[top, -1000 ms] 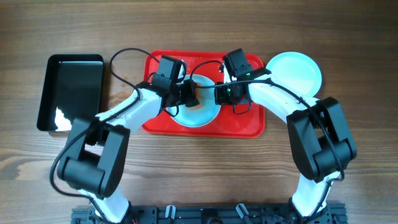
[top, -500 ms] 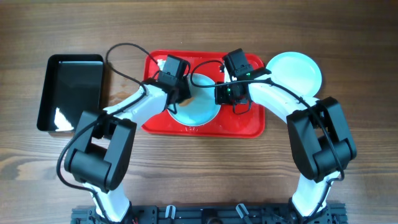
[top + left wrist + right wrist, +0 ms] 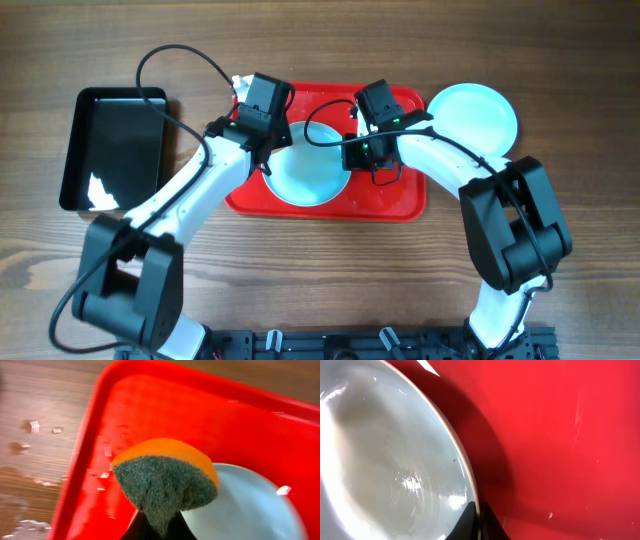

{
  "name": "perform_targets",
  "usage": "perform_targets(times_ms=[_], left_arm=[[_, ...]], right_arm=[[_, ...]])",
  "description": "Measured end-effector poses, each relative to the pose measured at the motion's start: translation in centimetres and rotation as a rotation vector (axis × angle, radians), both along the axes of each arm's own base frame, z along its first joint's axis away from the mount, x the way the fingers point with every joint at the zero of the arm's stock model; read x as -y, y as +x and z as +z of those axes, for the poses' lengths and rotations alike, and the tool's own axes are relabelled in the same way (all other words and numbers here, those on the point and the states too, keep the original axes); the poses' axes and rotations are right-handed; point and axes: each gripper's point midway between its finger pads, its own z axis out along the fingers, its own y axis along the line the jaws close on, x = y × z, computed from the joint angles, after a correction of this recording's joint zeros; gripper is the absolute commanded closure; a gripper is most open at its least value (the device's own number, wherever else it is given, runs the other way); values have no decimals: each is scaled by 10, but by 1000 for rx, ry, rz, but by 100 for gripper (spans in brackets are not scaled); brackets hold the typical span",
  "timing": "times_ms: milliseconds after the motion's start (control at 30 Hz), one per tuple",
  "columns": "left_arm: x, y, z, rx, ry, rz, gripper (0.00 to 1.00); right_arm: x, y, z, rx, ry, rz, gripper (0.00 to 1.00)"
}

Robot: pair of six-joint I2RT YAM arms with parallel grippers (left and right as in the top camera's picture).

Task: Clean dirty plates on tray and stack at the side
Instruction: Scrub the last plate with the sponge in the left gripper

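A pale mint-white plate (image 3: 308, 170) lies on the red tray (image 3: 390, 200); it also shows in the left wrist view (image 3: 250, 510) and the right wrist view (image 3: 385, 460). My right gripper (image 3: 350, 152) is shut on this plate's right rim (image 3: 479, 510) and holds it on the tray (image 3: 560, 435). My left gripper (image 3: 262, 140) is shut on an orange and green sponge (image 3: 165, 480), held above the tray's left part (image 3: 125, 420), just off the plate's left edge. A second plate (image 3: 475, 115) lies on the table right of the tray.
A black rectangular tray (image 3: 112, 145) lies at the far left. Water drops and small white bits (image 3: 35, 425) lie on the wooden table left of the red tray. Cables loop over both arms above the tray.
My left gripper has drawn the sponge off the plate's middle, moving left and back to the tray's left side. The right gripper and the plate have stayed in place.
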Motion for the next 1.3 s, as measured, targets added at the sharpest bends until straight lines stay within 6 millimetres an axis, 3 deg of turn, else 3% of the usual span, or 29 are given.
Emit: perform_targets(times_ms=[100, 333, 400, 500, 633, 767, 933, 1133, 1300], left_arm=[[17, -13, -9, -79, -80, -62, 96], [59, -40, -76, -324, -257, -177, 96], [64, -45, -85, -359, -281, -189, 96], [59, -48, -86, -375, -257, -176, 96], [36, -50, -86, -377, -118, -121, 96], [-5, -43, -84, -320, 104, -30, 96], [-27, -27, -71, -202, 280, 23, 96], [-76, -3, -32, -32, 496, 180, 96], [-79, -3, 10, 50, 466, 207, 96]], right_arm=[[0, 0, 0, -1, -1, 0, 96], [1, -1, 0, -3, -2, 0, 96], [3, -1, -1, -8, -9, -4, 96], [3, -2, -1, -9, -9, -4, 96], [3, -2, -1, -9, -9, -4, 96], [2, -2, -1, -11, -5, -3, 96], [-12, -6, 2, -15, 35, 24, 96], [0, -4, -1, -23, 9, 0, 96], [5, -9, 1, -51, -24, -5, 96]])
